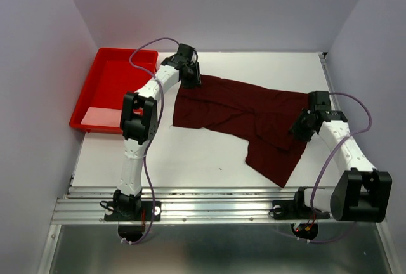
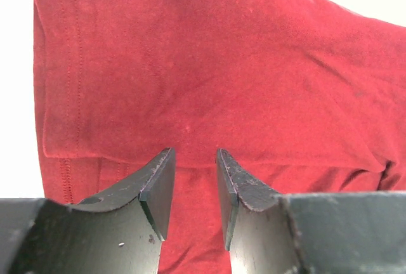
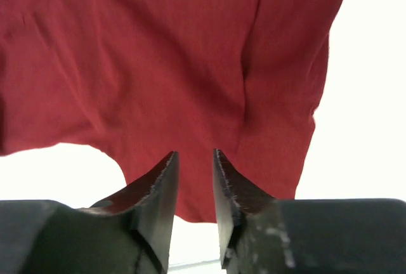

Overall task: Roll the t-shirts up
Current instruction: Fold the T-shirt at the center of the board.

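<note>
A dark maroon t-shirt lies spread and wrinkled across the white table, one part trailing toward the near right. At the shirt's far left edge, my left gripper stands with its jaws apart just over the cloth. In the left wrist view the t-shirt fills the picture past the left gripper, with nothing between the fingers. My right gripper is at the shirt's right edge. In the right wrist view the right gripper is open over the hem of the t-shirt, gripping nothing.
A bright red plastic tray stands at the far left, close to the left arm's elbow. Grey walls close in the table on three sides. A metal rail runs along the near edge by the arm bases.
</note>
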Robot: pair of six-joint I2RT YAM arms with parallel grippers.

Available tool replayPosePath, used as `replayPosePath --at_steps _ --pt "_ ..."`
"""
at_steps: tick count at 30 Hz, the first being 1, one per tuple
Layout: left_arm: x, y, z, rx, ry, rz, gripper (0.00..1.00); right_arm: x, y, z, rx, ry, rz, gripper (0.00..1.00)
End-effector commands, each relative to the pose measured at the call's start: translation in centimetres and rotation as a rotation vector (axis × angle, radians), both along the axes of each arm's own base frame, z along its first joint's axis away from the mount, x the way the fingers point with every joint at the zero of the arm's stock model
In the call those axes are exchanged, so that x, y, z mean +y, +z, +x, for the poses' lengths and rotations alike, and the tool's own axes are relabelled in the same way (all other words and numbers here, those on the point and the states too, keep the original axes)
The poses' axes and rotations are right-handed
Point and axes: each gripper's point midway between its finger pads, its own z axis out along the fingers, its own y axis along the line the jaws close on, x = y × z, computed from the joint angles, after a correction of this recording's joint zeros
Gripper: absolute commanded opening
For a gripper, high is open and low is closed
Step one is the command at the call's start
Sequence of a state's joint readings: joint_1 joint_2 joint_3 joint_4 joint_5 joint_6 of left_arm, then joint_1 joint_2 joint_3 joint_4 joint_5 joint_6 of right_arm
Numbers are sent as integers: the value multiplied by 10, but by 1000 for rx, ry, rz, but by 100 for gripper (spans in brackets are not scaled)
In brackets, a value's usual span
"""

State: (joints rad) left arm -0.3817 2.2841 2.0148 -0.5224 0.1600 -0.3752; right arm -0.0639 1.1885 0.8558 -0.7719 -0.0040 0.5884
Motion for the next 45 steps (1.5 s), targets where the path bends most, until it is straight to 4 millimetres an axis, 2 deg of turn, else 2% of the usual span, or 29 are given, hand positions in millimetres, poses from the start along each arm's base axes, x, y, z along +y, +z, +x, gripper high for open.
replayPosePath --at_steps 1,2,4,5,7,8,10,11,14,15,18,20,24,27,30,32,33,37,40,41,43,45 --pt "-12 15 7 -38 -31 -29 43 -23 19 51 -97 -55 -115 32" --pt "-14 14 7 -35 -38 -33 43 -26 16 68 -95 -55 -125 31" --pt "-14 -2 7 -8 -43 -21 43 -34 12 85 -83 -70 -145 31" --pt "-15 -4 9 -7 -45 -19 43 -36 7 101 -78 -69 -151 30" --pt "-13 -17 8 18 -44 -7 43 -49 2 116 -75 -90 -173 30" --pt "-12 -21 8 21 -43 -4 43 -52 -6 130 -66 -89 -182 30" --pt "-12 -32 7 40 -43 0 43 -68 -15 139 -41 -115 -209 29" --pt "-11 -36 7 46 -39 5 43 -71 -24 150 -28 -111 -215 28" --pt "-6 -50 7 66 -31 24 43 -85 -36 164 -17 -133 -221 28" --pt "-3 -52 8 70 -25 28 43 -91 -49 165 10 -141 -224 28" --pt "8 -70 8 97 -4 51 43 -104 -57 175 9 -170 -225 28" --pt "21 -85 7 129 20 74 43 -110 -70 179 25 -183 -222 28" --pt "44 -100 6 157 60 101 43 -121 -90 179 57 -211 -228 27" --pt "60 -103 14 154 87 103 43 -127 -103 175 86 -220 -237 27" --pt "61 -105 24 150 99 84 43 -127 -109 171 95 -221 -241 27" --pt "59 -98 34 127 102 81 43 -128 -108 168 98 -223 -249 27" --pt "60 -102 33 139 101 90 43 -130 -107 165 103 -226 -263 27" --pt "56 -95 45 105 103 77 43 -130 -102 163 93 -221 -268 27" --pt "49 -94 52 95 91 47 43 -128 -98 173 66 -220 -249 27" --pt "46 -84 60 68 87 31 43 -128 -97 176 62 -221 -247 27" --pt "44 -79 66 52 88 24 44 -128 -97 183 56 -226 -235 27" --pt "40 -67 73 24 78 9 43 -126 -88 195 40 -225 -212 28"
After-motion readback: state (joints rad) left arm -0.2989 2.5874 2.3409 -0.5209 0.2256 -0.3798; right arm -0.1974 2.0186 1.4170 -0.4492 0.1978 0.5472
